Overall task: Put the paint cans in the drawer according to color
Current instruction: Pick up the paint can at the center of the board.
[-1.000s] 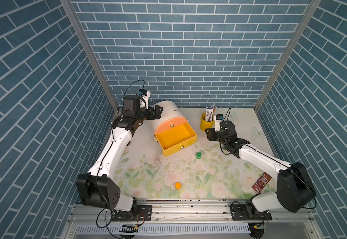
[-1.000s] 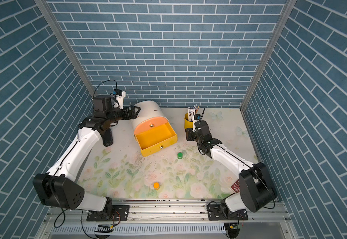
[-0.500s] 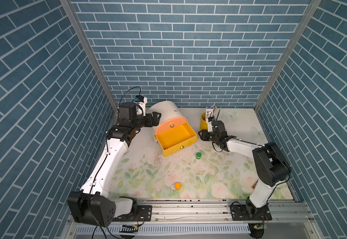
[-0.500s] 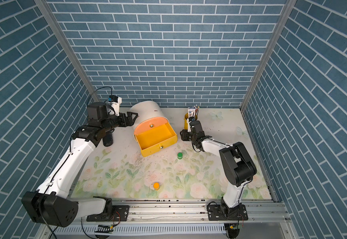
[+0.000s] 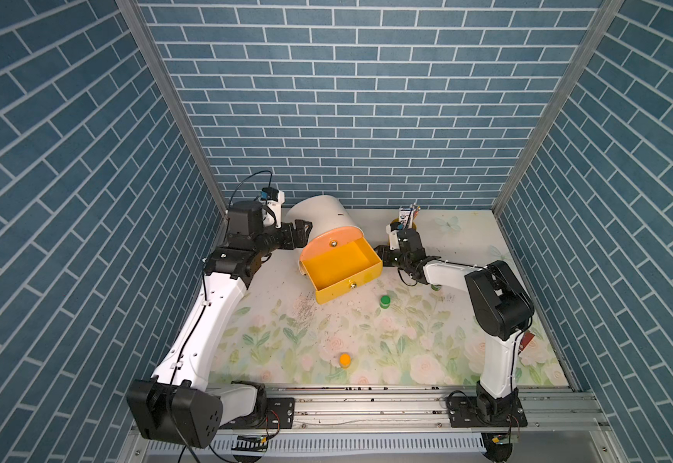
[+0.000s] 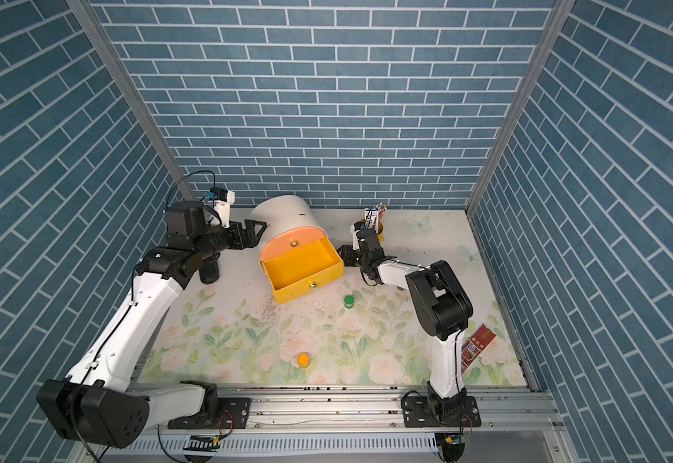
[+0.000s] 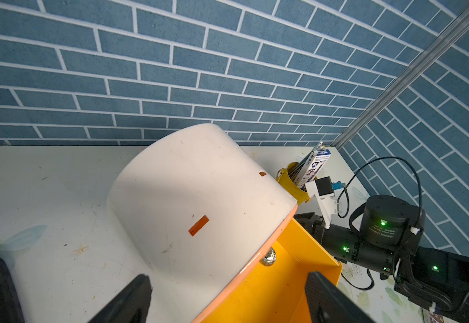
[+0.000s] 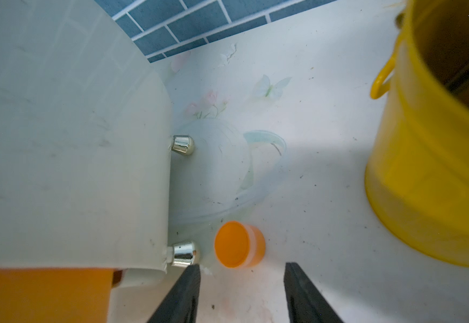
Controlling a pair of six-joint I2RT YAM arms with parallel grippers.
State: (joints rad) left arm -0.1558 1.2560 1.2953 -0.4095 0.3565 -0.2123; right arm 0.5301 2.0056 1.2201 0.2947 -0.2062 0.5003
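The cream arch-topped cabinet (image 5: 323,216) stands at the back, its yellow drawer (image 5: 339,264) pulled out and empty. My left gripper (image 5: 301,232) is open beside the cabinet's left side; in the left wrist view its fingers (image 7: 132,296) straddle the cabinet's front edge. My right gripper (image 5: 381,256) is low at the drawer's right side, open (image 8: 241,293). An orange-lidded paint can (image 8: 239,244) lies on its side just ahead of its fingertips, by a cabinet foot (image 8: 184,253). A green-lidded can (image 5: 385,301) and another orange-lidded can (image 5: 344,360) stand on the floral mat.
A yellow bucket (image 8: 437,167) holding a pencil box (image 7: 311,165) stands close behind my right wrist. A dark cylinder (image 6: 208,272) sits under my left forearm. A red card (image 6: 477,344) lies at the front right. Brick walls close in three sides.
My right gripper has moved left and down to the cabinet's right side, and its jaws have widened. My left gripper has shifted slightly toward the front along the cabinet.
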